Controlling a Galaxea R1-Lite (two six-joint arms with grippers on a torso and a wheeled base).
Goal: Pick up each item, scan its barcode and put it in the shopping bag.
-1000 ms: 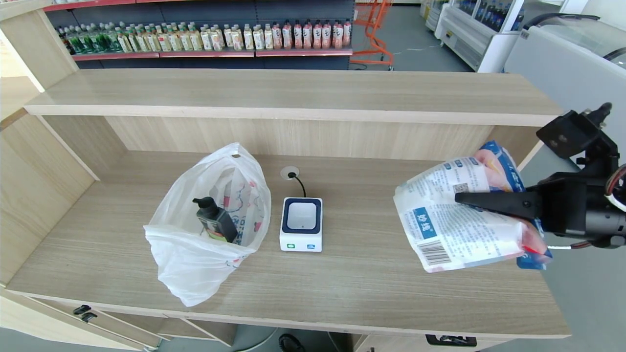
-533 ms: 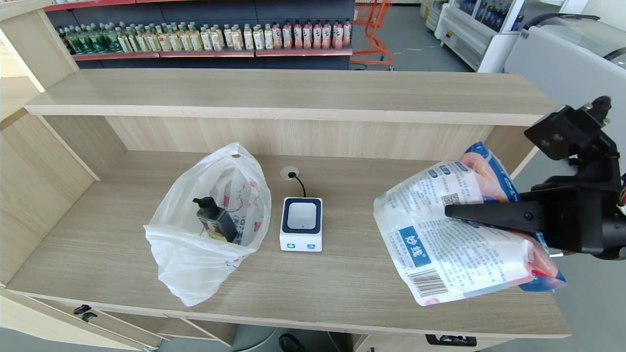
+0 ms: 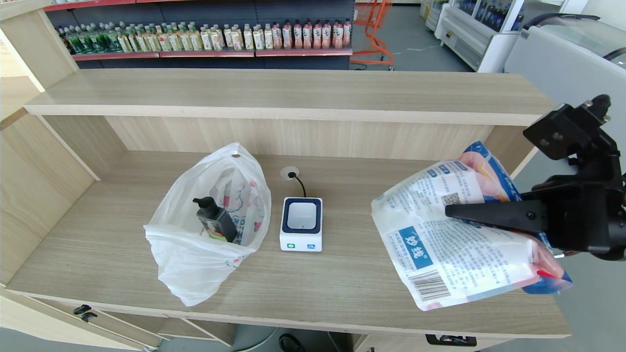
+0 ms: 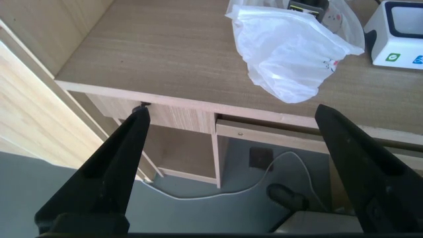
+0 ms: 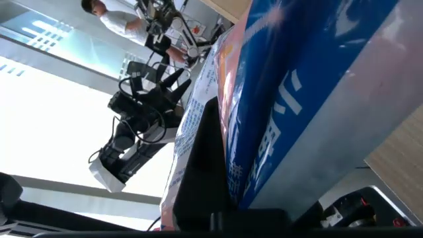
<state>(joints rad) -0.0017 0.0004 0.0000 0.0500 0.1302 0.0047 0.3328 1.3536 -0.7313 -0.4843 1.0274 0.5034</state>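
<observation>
At three o'clock from the white box scanner with a blue-rimmed window (image 3: 301, 223), our right gripper (image 3: 452, 213) clamps the white-and-blue printed plastic packet (image 3: 455, 254) in its fingers above the wooden bench (image 3: 342, 286), barcode up, so we judge the scan step is in hand and the packet must next turn face-down over the scanner, while our left gripper (image 4: 231, 111) holds its fingers wide.

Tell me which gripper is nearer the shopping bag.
Left. The left gripper hangs before the counter's front edge below the shopping bag; the right gripper is past the scanner.

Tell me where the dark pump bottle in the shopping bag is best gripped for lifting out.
Grip the pump bottle by its body just under the pump, probably from above through the open mouth of the shopping bag: it leans pump uppermost, and bag film screens its lower sides.
</observation>
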